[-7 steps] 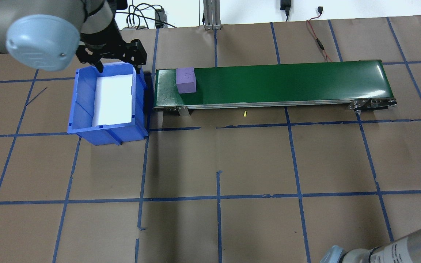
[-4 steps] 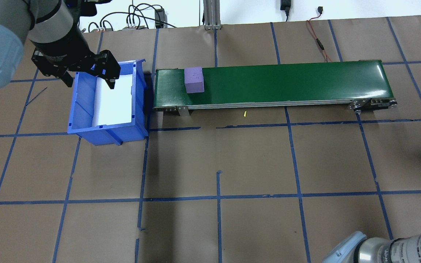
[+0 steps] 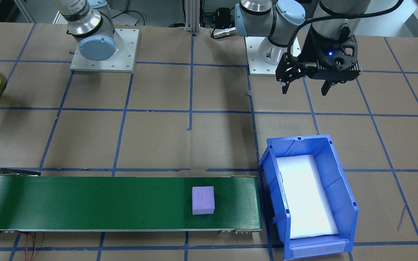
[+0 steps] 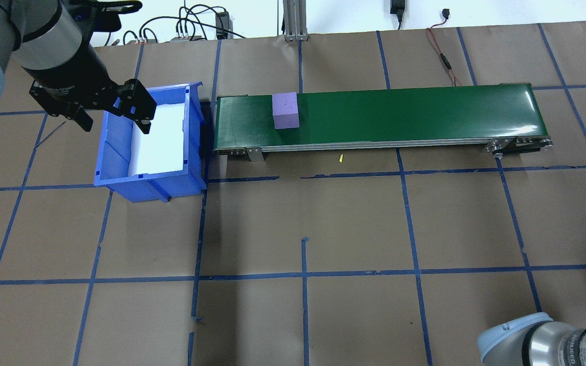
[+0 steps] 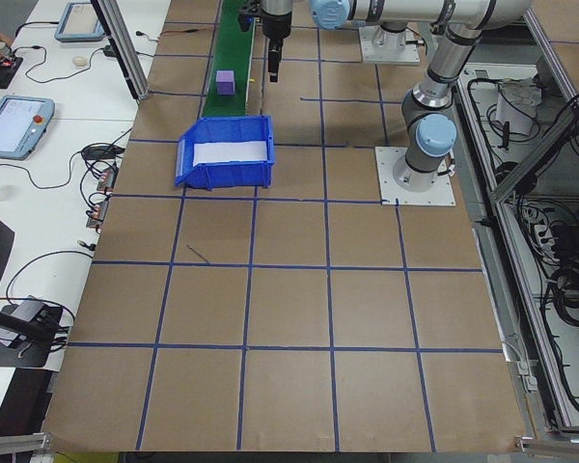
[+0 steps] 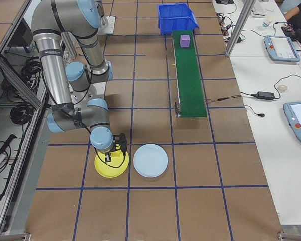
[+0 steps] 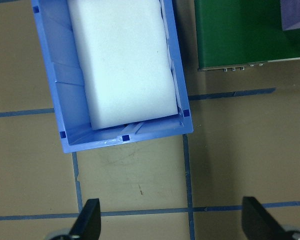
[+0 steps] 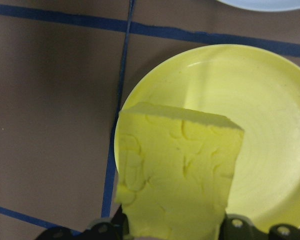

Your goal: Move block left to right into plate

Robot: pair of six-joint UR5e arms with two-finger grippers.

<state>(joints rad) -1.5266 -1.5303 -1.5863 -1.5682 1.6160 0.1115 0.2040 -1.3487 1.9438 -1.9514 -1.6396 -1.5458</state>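
1. The right gripper is clamped on a yellow foam block, which hangs over the yellow plate. The block covers the plate's near-left part and its rim. I cannot tell whether it already touches the plate
2. The desk, papered brown and taped in blue squares, gives nothing to catch on around the plate. The release should therefore be a plain straight descent
3. The green conveyor belt carries a purple foam block near its left end, well apart from the plate. That block is probably the next one to fetch, so this drop wants a tidy finish
4. The blue bin with its white foam pad sits just beside the belt's left end. The left gripper hovers near it with jaws spread wide and empty, clear of the work
5. A pale blue plate lies just beside the yellow one, so any sideways drift should go away from it
6. For the yellow plate, I would nudge the block towards the plate's middle before letting go, since foam set on a raised rim may tip out
7. For the block, lower it until it rests, spread the jaws fully, then lift straight up, since foam can cling to a pad
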